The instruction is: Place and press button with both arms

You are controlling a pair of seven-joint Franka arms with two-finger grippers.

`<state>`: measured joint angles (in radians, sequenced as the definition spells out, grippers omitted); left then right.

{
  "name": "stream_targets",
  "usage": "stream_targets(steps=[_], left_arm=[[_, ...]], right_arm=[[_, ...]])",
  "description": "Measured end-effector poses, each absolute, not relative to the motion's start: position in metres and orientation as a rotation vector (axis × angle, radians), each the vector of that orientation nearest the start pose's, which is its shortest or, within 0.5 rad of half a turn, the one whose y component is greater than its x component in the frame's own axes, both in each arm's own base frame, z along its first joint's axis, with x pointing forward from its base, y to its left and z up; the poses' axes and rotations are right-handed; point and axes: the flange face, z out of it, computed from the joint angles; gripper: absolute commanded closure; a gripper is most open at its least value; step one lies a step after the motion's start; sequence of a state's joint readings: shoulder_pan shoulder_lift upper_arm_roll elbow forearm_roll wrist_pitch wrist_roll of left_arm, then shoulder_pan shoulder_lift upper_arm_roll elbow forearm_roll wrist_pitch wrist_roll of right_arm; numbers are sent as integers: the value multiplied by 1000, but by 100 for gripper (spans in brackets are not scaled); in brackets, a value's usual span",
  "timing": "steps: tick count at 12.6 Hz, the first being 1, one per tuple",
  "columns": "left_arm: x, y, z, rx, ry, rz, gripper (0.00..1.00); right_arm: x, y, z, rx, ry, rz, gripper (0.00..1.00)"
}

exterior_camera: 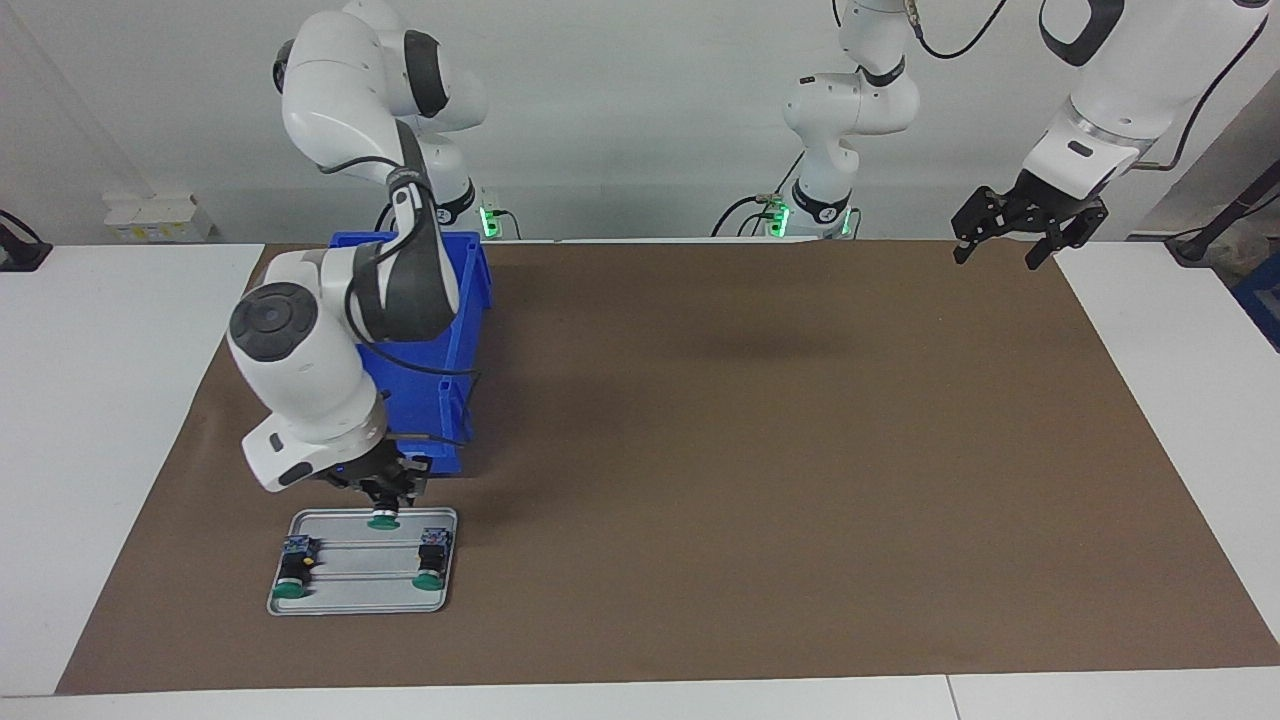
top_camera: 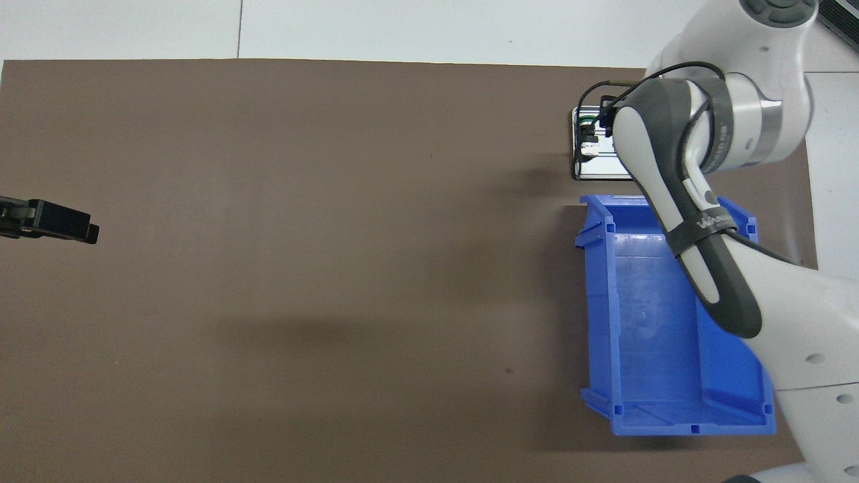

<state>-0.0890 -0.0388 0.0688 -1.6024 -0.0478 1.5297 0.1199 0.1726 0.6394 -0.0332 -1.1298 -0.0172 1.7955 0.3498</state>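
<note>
Reaching down: right gripper (exterior_camera: 385, 497) over tray (exterior_camera: 350, 595)

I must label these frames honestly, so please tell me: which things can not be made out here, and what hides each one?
- Overhead view: the right arm covers most of the metal tray, two of the three buttons and the right claw.
- Facing view: whether the right claw grips the button under it is too small to tell.
- Facing view: the right arm hides the blue bin's inside.
- Overhead view: the frame edge cuts off the left claw.

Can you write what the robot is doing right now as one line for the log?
right hand: on button at tray | left hand: waiting over mat | two buttons lying on tray
</note>
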Motion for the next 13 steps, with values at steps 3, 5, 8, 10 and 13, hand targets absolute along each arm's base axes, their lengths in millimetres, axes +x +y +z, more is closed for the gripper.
stream_targets(steps=[3,5,8,10,13], left_arm=[[538,-15,627,-3185,225,50,0],[538,-15,627,-3185,225,50,0],[538,-15,627,-3185,225,50,0],[538,-15,627,-3185,225,50,0],[538,-15,627,-3185,225,50,0]], right_arm=[[703,226,442,-3086,680,-70,100],[682,283,442,-3012,928,-76,100],[651,344,437,-2889,1301,-57,100],[634,380,415,-2782,1573,-66,100],[630,399,388,-2569,1907,-76,100]])
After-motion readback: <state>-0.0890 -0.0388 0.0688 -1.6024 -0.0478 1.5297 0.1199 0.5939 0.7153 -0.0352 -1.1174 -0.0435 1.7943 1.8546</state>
